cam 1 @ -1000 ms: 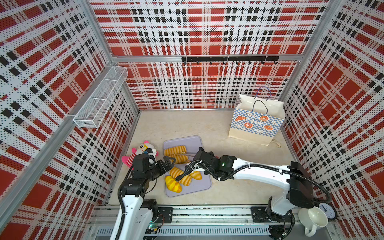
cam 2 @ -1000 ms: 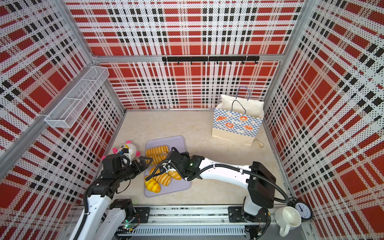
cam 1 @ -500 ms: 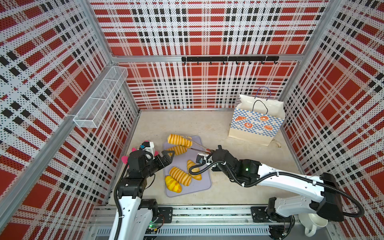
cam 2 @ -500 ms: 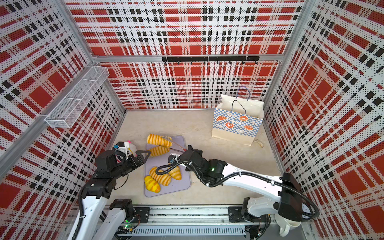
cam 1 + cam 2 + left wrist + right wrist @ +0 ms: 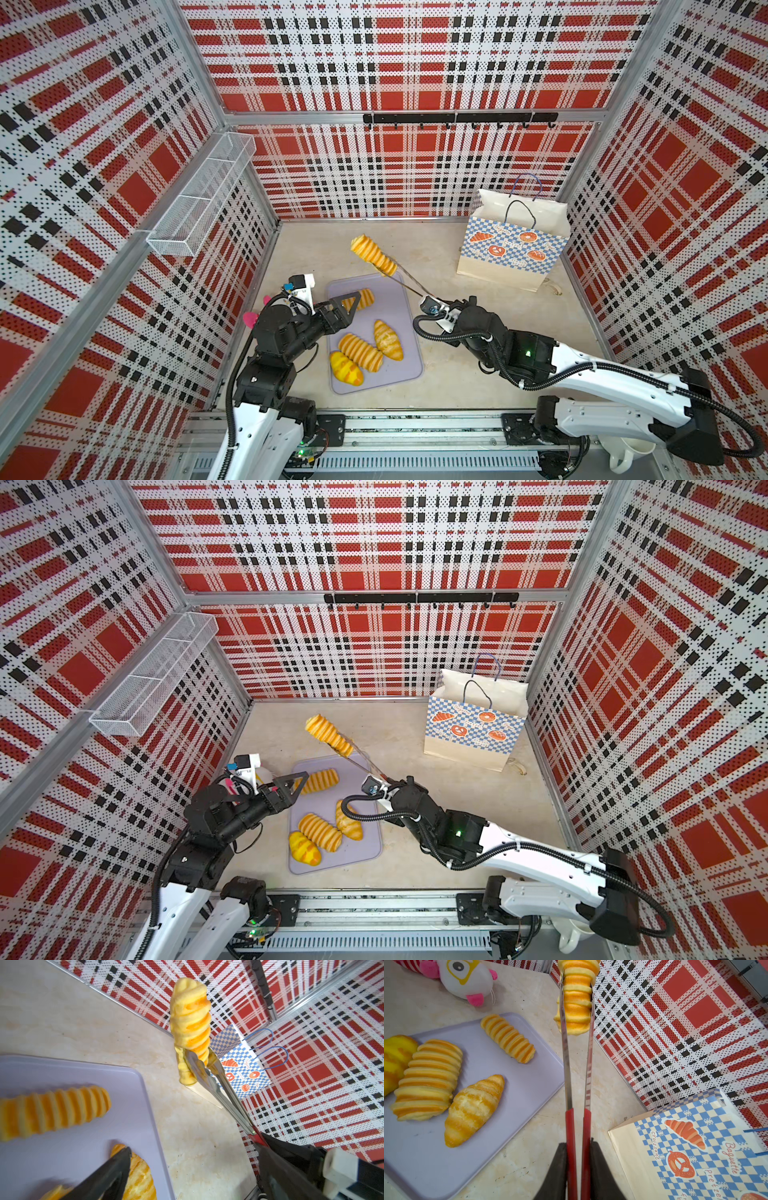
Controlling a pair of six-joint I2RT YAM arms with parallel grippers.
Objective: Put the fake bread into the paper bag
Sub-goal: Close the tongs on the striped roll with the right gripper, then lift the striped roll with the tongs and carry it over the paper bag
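Right end effector point(image 5: 578, 1144) is clenching tongs point(image 5: 568, 1074) that are pinching a ridged loaf point(image 5: 372, 254) at twelve o'clock of the tray point(image 5: 399, 299). Paper bag point(image 5: 511, 257) is standing at two o'clock; left end effector point(image 5: 353, 305) is gaping

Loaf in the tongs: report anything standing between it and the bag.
Nothing visible. Only bare table lies between the loaf, lifted in the tongs, and the bag, whose mouth stands open. The tray sits nearer the robot, off that line.
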